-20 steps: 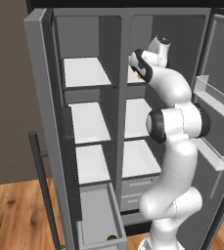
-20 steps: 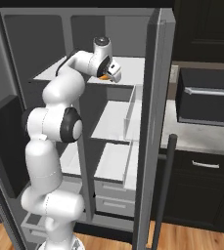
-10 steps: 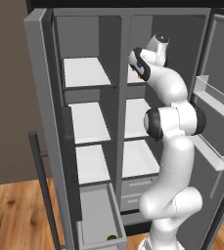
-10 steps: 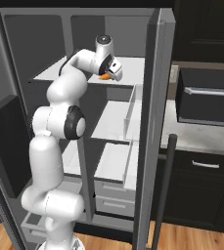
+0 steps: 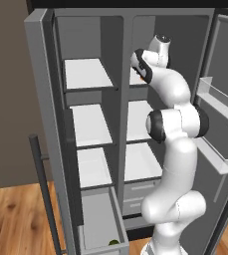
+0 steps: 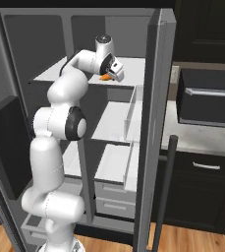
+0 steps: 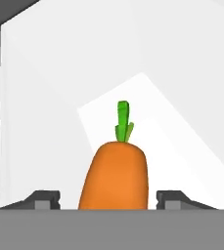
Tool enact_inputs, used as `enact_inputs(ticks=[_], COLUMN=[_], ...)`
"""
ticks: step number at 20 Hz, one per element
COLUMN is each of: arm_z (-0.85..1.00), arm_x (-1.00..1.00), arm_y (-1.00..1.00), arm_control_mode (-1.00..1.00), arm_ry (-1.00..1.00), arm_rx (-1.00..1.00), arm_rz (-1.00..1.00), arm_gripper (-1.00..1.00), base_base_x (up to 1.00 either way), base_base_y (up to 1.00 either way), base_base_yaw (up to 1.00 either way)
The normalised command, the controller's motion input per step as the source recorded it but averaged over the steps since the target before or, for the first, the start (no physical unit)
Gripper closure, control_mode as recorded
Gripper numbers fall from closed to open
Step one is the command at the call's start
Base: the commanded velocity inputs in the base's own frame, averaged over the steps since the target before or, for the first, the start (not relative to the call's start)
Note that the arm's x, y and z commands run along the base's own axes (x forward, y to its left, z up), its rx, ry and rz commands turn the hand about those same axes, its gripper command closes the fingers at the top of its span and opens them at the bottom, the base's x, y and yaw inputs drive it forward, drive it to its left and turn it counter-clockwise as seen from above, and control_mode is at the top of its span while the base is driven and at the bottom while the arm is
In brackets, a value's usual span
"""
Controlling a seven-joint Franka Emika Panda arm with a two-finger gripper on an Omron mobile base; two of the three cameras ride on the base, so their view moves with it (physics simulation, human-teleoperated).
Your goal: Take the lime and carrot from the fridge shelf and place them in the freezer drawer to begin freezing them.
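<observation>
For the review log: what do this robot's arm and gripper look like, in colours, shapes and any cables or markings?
The arm is built of glossy white, rounded segments with dark grey to black round caps at the joints. It ends in a white hand with a dark round cap on top. The gripper has two small dark grey finger tips with blocky, stepped shapes. I can make out no cables, labels or markings.

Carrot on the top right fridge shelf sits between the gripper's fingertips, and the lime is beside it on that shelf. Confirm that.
Wrong on the lime. The left base view shows the lime down in the open freezer drawer, not on the shelf. The rest stands: the hand view has the carrot between the fingertips of the gripper on the top right shelf.
</observation>
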Motion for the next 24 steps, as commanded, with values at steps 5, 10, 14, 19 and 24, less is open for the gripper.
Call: enact_inputs(ticks=[5,10,14,19,24], arm_z=[-0.20,-0.03,0.00,0.00,0.00], arm_x=[0.02,-0.01,-0.28,-0.59,-0.80], arm_y=[0.00,0.00,-0.26,-0.15,0.00], arm_control_mode=[-1.00,-1.00,-1.00,-1.00,-1.00], arm_ry=[0.00,-0.02,-0.13,-0.13,-0.03], arm_rx=[0.00,0.00,0.00,0.01,0.00], arm_rz=[0.00,0.00,0.00,0.00,0.00], arm_gripper=[1.00,1.00,1.00,1.00,1.00], base_base_x=[0.00,0.00,0.00,0.00,0.00], base_base_y=[0.00,0.00,0.00,0.00,0.00], base_base_yaw=[0.00,0.00,0.00,0.00,0.00])
